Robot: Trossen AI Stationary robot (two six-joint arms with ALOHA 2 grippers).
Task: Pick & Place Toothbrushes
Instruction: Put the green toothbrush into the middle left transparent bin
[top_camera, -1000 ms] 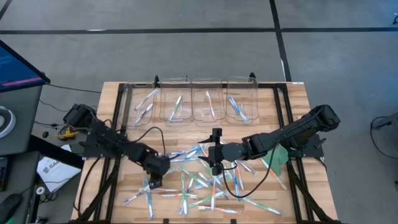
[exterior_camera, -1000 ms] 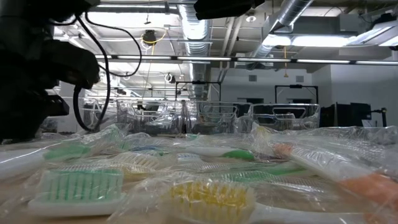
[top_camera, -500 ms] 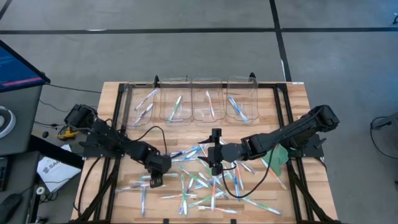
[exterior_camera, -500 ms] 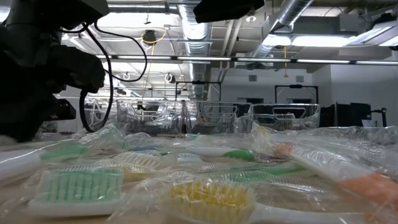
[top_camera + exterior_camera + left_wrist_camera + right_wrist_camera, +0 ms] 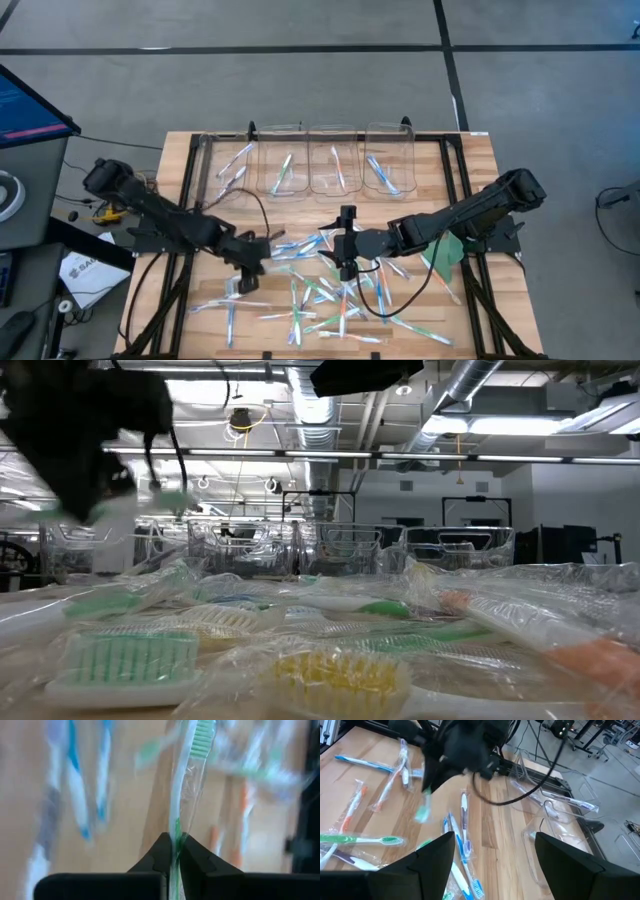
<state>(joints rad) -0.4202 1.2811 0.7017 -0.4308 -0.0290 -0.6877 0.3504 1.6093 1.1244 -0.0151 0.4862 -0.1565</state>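
High view: left gripper (image 5: 247,270) lifted above the left part of the wooden table (image 5: 470,150), fingers pinched on a green wrapped toothbrush (image 5: 187,785), handle clamped between both pads, bristle head pointing away from the wrist. Below and right of it, loose pile of wrapped toothbrushes (image 5: 320,300) strewn over the near half of the table, blue, green and orange among them. Along the far edge, row of four clear bins (image 5: 305,160), the leftmost with two brushes inside, the others with one each. At centre, right gripper (image 5: 345,262) hovering high over the pile, fingers spread wide, nothing between them. Near right, flat green piece (image 5: 447,255) beside the right arm
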